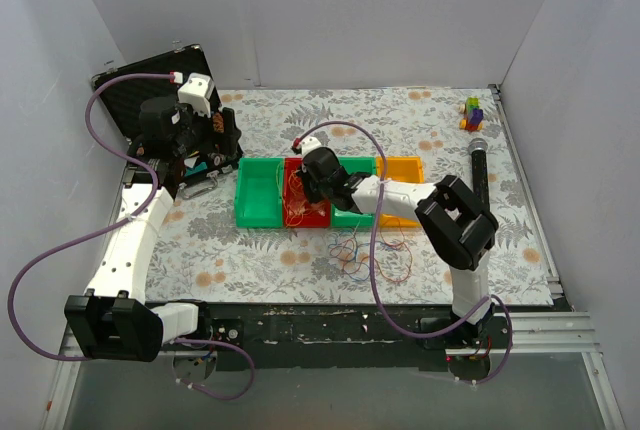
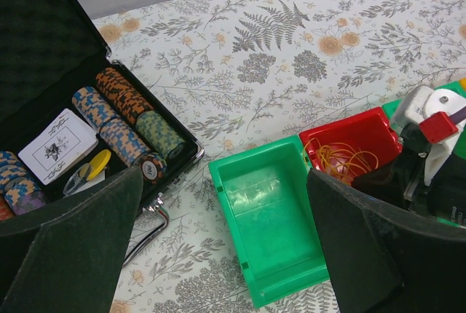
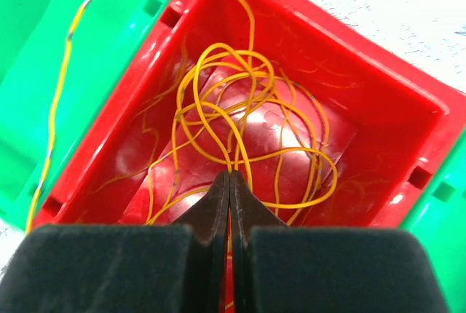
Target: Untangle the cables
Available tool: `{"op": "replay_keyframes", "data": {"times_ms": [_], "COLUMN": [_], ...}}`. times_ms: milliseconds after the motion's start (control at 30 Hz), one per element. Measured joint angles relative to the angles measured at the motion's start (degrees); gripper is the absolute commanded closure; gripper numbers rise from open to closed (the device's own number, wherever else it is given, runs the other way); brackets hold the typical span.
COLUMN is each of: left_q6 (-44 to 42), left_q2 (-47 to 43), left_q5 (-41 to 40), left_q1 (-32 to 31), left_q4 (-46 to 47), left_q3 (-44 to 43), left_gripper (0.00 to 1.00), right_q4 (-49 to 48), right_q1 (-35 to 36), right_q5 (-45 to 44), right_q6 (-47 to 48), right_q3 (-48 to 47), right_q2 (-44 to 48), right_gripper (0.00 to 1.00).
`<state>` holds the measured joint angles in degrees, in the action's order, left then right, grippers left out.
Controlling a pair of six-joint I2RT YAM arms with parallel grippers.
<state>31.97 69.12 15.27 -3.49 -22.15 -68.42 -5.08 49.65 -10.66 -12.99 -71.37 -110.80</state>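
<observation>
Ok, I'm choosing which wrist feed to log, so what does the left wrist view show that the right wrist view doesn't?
Only the left wrist view: an open black case with striped poker chips and playing cards, and the open left claw. Only the right wrist view: the right claw shut on a strand of the thin yellow wire loops, another strand draped over the bin rim. Both: the red plastic bin holding those wires, and the green plastic bin beside it.
</observation>
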Motion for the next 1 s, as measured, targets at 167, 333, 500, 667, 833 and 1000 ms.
{"op": "replay_keyframes", "data": {"times_ms": [167, 333, 500, 667, 833, 1000], "left_q6": [0.1, 0.2, 0.5, 0.5, 0.5, 0.5], "left_q2": [0.0, 0.0, 0.0, 0.0, 0.0, 0.0], "left_q5": [0.2, 0.2, 0.2, 0.2, 0.2, 0.3], "left_q1": [0.0, 0.0, 0.0, 0.0, 0.0, 0.0], "left_q4": [0.1, 0.2, 0.2, 0.2, 0.2, 0.3], "left_q3": [0.0, 0.0, -0.2, -0.3, -0.4, -1.0], "left_gripper": [0.04, 0.03, 0.03, 0.03, 0.03, 0.03], "right_q4": [3.8, 5.4, 5.6, 6.0, 5.4, 4.8], "right_q1": [0.1, 0.1, 0.1, 0.1, 0.2, 2.8], "right_q5": [-3.1, -3.1, -2.5, -1.1, 1.4, 0.0], "right_q6": [1.5, 3.1, 4.3, 5.4, 6.7, 6.1], "right_q3": [-3.7, -7.2, -9.5, -11.2, -3.4, 9.1], "right_q2": [-1.0, -0.9, 0.8, 3.8, 14.3, 28.0], "right_gripper": [0.68, 0.55, 0.53, 0.43, 0.33, 0.45]}}
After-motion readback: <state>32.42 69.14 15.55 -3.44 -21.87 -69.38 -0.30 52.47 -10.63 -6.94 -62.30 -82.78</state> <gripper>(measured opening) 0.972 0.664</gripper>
